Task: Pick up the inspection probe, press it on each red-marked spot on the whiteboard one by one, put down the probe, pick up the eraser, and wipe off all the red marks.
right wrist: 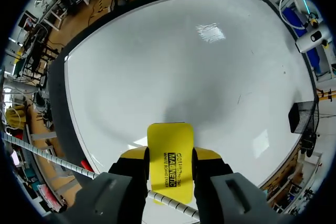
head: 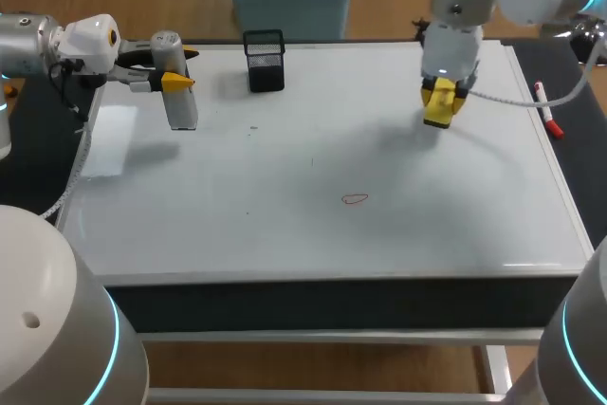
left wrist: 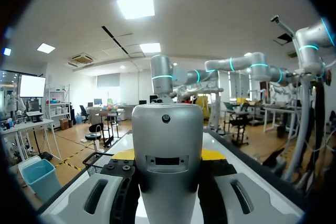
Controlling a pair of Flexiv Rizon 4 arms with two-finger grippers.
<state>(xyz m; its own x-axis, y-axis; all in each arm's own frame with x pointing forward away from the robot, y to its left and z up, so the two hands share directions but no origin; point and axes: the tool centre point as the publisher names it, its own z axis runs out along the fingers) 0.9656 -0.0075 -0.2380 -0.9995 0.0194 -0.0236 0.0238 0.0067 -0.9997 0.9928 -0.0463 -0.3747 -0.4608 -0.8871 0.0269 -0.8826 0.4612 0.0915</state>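
The whiteboard [head: 313, 168] covers the table and carries one small red loop mark [head: 355, 199] near its middle front. My left gripper [head: 169, 80] is shut on the grey inspection probe [head: 180, 92], which it holds above the board's back left with the probe hanging downward. In the left wrist view the probe [left wrist: 167, 150] fills the gap between the fingers of the gripper [left wrist: 167, 163]. My right gripper [head: 442, 92] is shut on the yellow eraser [head: 439, 106] at the back right, just above the board. The eraser [right wrist: 169, 158] sticks out ahead of the right gripper [right wrist: 169, 156] over the whiteboard [right wrist: 173, 61].
A black mesh holder [head: 265, 61] stands at the board's back edge, between the two arms, and shows too as the holder [right wrist: 303, 116] in the right wrist view. A red-capped marker [head: 547, 109] lies on the dark strip right of the board.
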